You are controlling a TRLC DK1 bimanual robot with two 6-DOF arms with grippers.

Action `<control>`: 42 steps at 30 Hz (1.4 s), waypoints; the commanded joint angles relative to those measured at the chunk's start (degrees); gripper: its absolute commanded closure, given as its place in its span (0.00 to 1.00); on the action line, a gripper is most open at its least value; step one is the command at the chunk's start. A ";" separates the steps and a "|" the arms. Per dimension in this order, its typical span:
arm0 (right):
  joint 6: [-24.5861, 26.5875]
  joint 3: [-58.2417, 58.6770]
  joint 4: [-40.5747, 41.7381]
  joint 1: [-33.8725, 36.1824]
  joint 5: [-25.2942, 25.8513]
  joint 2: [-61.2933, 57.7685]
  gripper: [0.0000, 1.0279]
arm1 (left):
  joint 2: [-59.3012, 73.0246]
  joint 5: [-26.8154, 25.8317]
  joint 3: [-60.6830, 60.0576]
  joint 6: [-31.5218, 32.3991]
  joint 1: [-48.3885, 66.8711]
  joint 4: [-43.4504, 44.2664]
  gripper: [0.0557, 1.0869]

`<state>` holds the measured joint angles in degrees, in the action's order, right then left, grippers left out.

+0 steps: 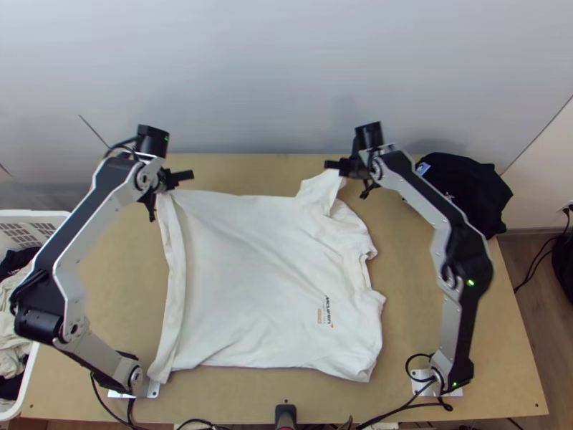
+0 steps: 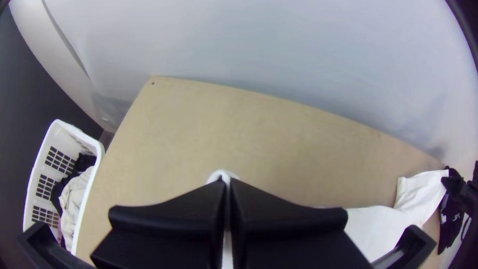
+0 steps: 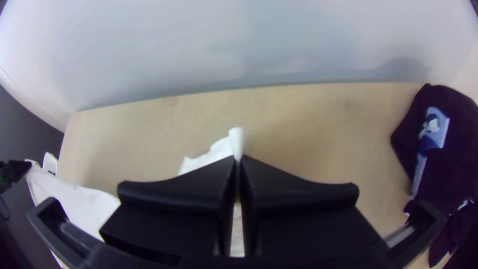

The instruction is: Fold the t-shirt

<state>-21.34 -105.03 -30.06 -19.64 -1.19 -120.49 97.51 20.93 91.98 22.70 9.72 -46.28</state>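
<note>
On the table (image 1: 487, 380), between the far edge and the near edge, the white t-shirt (image 1: 251, 279) lies spread with some wrinkles, its hem toward the left edge and its collar opening (image 1: 367, 271) toward the right edge. Along the hem, a long narrow band of cloth (image 1: 172, 301) is turned over. How the sleeve at the near side lies, I cannot tell.

Near the far left corner, the left gripper (image 1: 172, 180) has its jaws pressed together on the far end of the hem. The left wrist view shows a small white fold (image 2: 221, 175) coming out past its fingertips. The right gripper (image 1: 339, 168), close to the far edge, is closed on the far sleeve (image 1: 315, 190), which it pulls up to a point; in the right wrist view a thin tip of cloth (image 3: 236, 139) stands out from the jaws.

In the top view, small dark and orange lettering (image 1: 326, 312) is on the shirt. The right wrist view gives more of the blue patch (image 3: 435, 129) on a bunched dark garment (image 1: 469, 186) at the far right corner; the right arm (image 1: 437, 208) partly covers this garment in the top view. Beside the left edge is a white laundry basket (image 1: 46, 215) with light and dark clothes (image 1: 16, 301), cut off by the top view's border.
</note>
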 commanded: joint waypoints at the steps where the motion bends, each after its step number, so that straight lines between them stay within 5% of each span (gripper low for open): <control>1: 0.16 0.97 -0.17 -0.05 4.79 13.70 0.97 | -4.35 -1.33 4.26 -0.29 -0.40 -0.74 0.96; 10: 3.06 -2.54 -3.60 -2.07 13.94 28.82 0.97 | -14.99 -5.55 4.34 -0.29 -0.05 -1.35 0.96; 21: 19.76 -2.63 -2.10 -7.70 31.25 45.69 0.97 | -27.11 -5.90 9.00 -0.99 -0.57 -0.65 0.96; 28: 33.30 -2.02 5.10 -9.98 40.57 53.16 0.97 | -32.04 -5.99 15.77 -6.70 1.45 0.49 0.96; 34: 49.64 -0.44 20.40 -12.62 45.22 58.61 0.97 | -34.85 -5.99 22.71 -11.98 5.93 0.75 0.96; 42: 57.11 -0.44 22.33 -13.50 45.40 65.73 0.97 | -34.94 -6.16 36.34 -11.98 10.59 -8.65 0.96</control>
<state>28.10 -105.56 -11.20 -32.10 42.74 -60.47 63.68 14.59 118.78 11.77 16.82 -49.98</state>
